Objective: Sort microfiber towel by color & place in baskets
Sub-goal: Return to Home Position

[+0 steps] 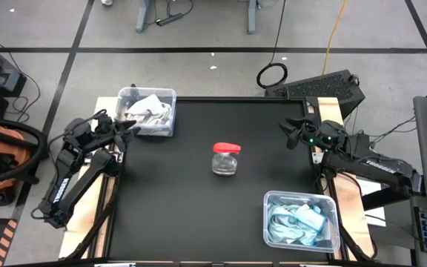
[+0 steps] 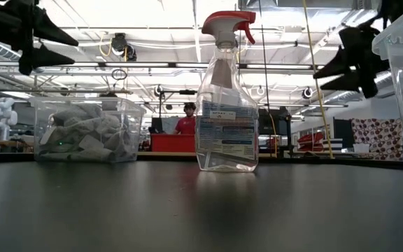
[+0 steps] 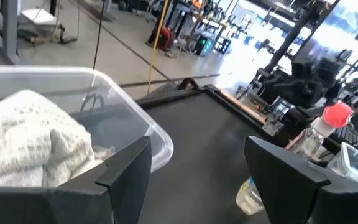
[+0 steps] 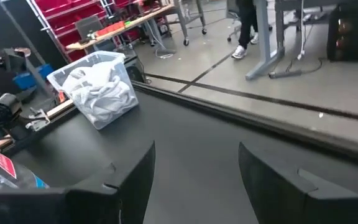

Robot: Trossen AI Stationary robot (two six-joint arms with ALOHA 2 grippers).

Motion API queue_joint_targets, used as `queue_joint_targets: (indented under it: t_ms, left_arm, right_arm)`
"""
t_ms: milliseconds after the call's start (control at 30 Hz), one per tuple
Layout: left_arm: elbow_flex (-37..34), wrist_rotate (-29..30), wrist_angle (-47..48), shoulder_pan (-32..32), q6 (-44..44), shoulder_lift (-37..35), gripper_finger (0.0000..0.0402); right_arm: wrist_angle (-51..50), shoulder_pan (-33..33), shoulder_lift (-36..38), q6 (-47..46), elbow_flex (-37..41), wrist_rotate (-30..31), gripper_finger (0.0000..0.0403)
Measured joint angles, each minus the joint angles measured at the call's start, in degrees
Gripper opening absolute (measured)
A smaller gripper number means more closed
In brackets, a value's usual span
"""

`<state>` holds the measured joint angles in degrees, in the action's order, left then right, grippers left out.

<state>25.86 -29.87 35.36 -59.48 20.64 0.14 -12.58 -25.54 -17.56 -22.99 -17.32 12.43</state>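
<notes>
The white to light grey towels [image 1: 148, 111] lie heaped in the clear basket [image 1: 170, 95] at the table's far left corner; they also show in the left wrist view [image 3: 30, 137] and the right wrist view [image 4: 101, 90]. The light blue towels [image 1: 295, 222] fill the second basket [image 1: 332, 211] at the near right corner. My left gripper [image 1: 130, 127] hovers open over the near left part of the far left basket, and its fingers [image 3: 129, 168] hold nothing. My right gripper [image 1: 289, 133] hangs open above the table's right side, also holding nothing [image 4: 197, 155].
A clear spray bottle with a red trigger head [image 1: 226, 158] stands upright in the middle of the black table [image 1: 184, 208]; it also shows in the low view [image 2: 227, 105]. A person [image 2: 186, 119] is in the room far behind the table.
</notes>
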Motion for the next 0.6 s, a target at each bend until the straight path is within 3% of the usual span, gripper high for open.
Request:
queue_joint_targets:
  t_ms: [433,600]
  left_arm:
    - [-0.53,3.01,-5.69,-0.01,1.56,-0.04,0.0262]
    - [-4.69,3.02,-7.67,0.0,3.62,-0.07,0.0262]
  right_arm:
    - [-0.3,-0.02,9.33,-7.86,8.44,6.12,0.0221]
    - [-2.15,-0.02,11.26,-11.03,11.06,7.2,0.0221]
